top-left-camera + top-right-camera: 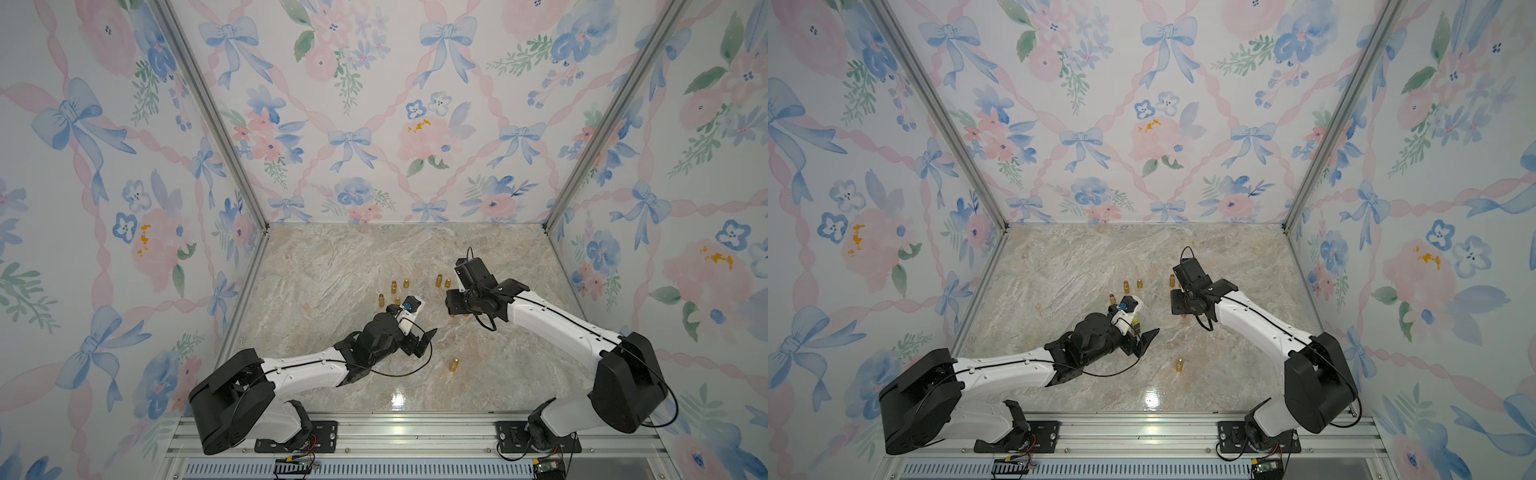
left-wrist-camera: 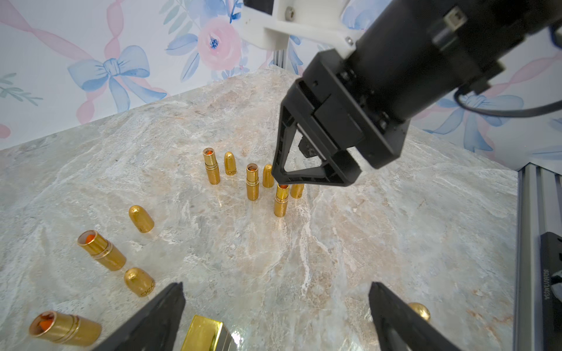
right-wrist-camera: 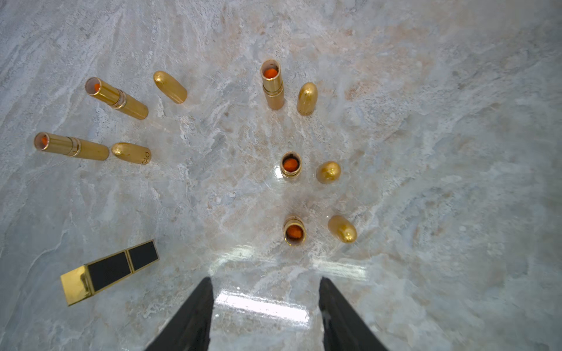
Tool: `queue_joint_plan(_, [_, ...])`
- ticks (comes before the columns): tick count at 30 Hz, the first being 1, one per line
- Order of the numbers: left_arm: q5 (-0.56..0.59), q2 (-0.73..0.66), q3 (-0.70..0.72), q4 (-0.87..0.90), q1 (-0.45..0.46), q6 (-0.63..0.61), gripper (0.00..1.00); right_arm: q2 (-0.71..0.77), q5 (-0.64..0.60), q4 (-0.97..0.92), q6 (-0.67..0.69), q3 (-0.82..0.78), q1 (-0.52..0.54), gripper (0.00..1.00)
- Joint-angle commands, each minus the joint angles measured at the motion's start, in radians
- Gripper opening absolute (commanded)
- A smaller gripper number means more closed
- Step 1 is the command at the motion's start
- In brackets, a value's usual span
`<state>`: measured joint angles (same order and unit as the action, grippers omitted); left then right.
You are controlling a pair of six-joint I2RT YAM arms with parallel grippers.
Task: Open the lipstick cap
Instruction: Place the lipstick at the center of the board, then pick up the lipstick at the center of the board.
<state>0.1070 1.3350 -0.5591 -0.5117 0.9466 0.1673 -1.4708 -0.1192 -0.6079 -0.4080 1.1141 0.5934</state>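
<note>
A square black and gold lipstick stands on the marble with its cap on. Its gold end shows between my left gripper's wide open fingers, close to one finger and not touching it. My right gripper is open and holds nothing. It hangs just above an uncapped gold lipstick whose bullet-shaped cap stands beside it. In a top view the left gripper and right gripper sit near mid-table.
Several more uncapped gold lipsticks such as stand in pairs with their caps such as across the middle of the table. A lone gold lipstick stands toward the front. Flowered walls enclose three sides.
</note>
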Motion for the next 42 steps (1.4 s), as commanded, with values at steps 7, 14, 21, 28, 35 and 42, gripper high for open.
queue_joint_plan(7, [-0.020, -0.060, 0.042, 0.103, 0.009, 0.063, 0.98, 0.107, 0.006, -0.355, -0.158, 0.065, 0.114, 0.59])
queue_joint_plan(14, [-0.018, -0.075, 0.060, 0.151, 0.013, 0.072, 0.98, 0.096, 0.000, -0.389, -0.306, 0.032, 0.249, 0.60])
queue_joint_plan(21, [-0.013, -0.112, 0.097, 0.153, 0.014, 0.079, 0.98, 0.103, 0.003, -0.391, -0.437, -0.031, 0.318, 0.61])
queue_joint_plan(28, [-0.002, -0.111, 0.112, 0.153, 0.014, 0.081, 0.98, 0.122, 0.006, -0.330, -0.543, -0.139, 0.364, 0.61])
queue_joint_plan(35, [0.007, -0.115, 0.118, 0.153, 0.015, 0.081, 0.98, 0.076, -0.010, -0.230, -0.557, -0.214, 0.367, 0.54])
queue_joint_plan(42, [0.029, -0.123, 0.129, 0.153, 0.015, 0.092, 0.98, 0.019, -0.007, -0.151, -0.535, -0.238, 0.363, 0.44])
